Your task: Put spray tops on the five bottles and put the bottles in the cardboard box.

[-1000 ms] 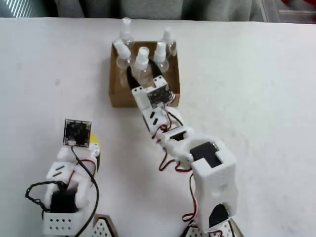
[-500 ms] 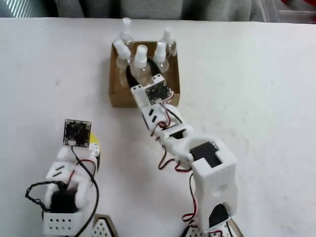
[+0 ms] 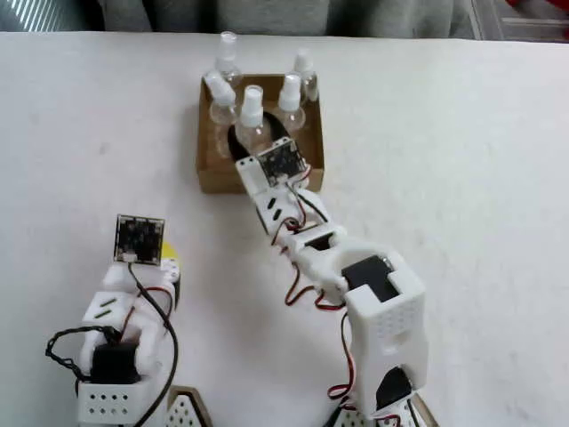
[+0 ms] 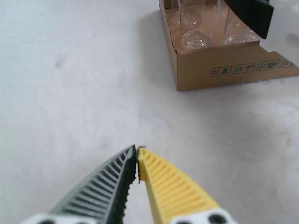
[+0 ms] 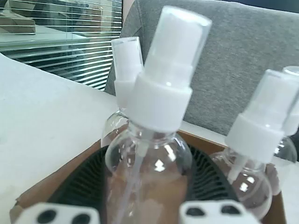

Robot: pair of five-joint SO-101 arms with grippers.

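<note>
Now | R gripper pinching bottle in cardboard box | L gripper tips pressed together | box-side symbols tiny, unreadable

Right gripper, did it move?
Yes. The right gripper, clasping a bottle, moved farther over the cardboard box's near wall toward its far wall.

You are looking at two arms built of white printed shells. The right arm, the one nearer the cardboard box, is carrying black motor blocks between its shells, and thin red and black cables are looping along it. The left arm, farther from the box, is trailing a black cable. Each wrist is wearing a small dark circuit board. The left gripper is showing one ribbed grey-black finger and one yellow. The right gripper is showing black ribbed fingers on white mounts with screw holes.
</note>
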